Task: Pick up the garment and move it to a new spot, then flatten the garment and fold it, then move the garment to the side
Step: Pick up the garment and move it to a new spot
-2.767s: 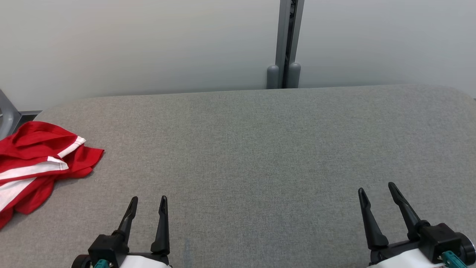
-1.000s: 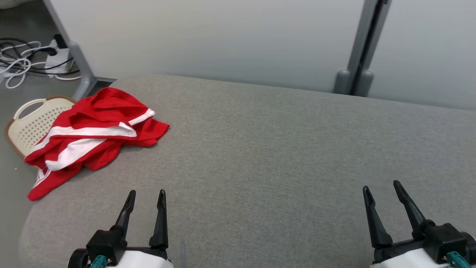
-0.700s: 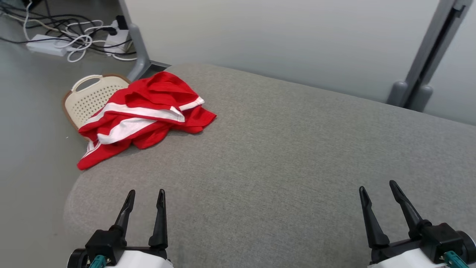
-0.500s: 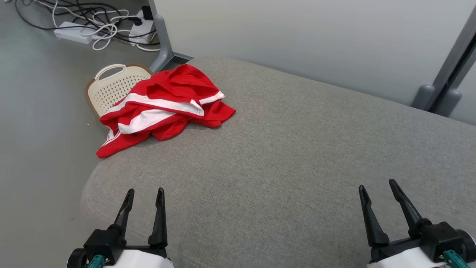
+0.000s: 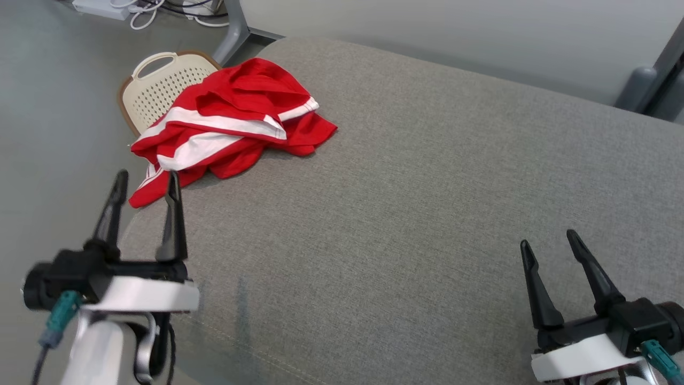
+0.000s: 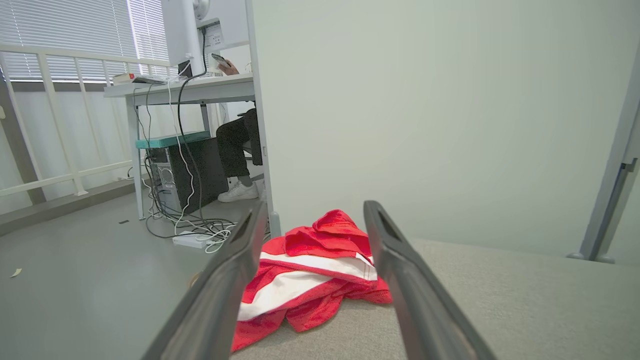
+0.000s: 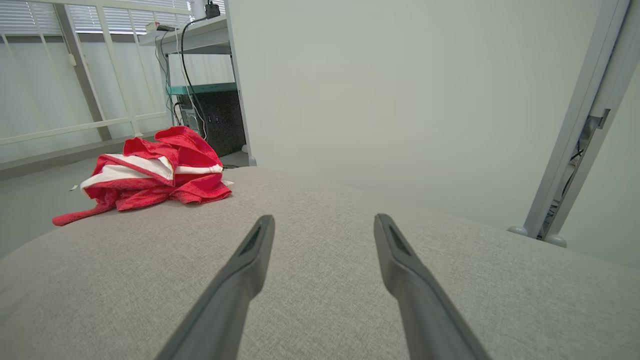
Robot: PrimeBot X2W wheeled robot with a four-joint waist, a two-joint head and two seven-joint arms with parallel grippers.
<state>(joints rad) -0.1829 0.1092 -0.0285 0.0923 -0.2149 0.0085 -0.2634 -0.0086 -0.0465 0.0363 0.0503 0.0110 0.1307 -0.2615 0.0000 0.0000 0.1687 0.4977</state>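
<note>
Your left pincer (image 5: 147, 175) stood released, its two fingers spread with nothing between them, just short of the garment (image 5: 230, 123). That red garment with white stripes lay crumpled straight ahead of it at the corner of the grey padded desk (image 5: 427, 187), one end drooping over the edge, beside a cream perforated basket (image 5: 145, 95) on the floor. Your right pincer (image 5: 548, 238) was released too and empty, with the garment well apart, ahead and to its left

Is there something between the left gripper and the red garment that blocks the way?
Nothing visible does. The open left gripper points at the garment across the bare grey padded surface; the basket lies past the garment, not between them.
</note>
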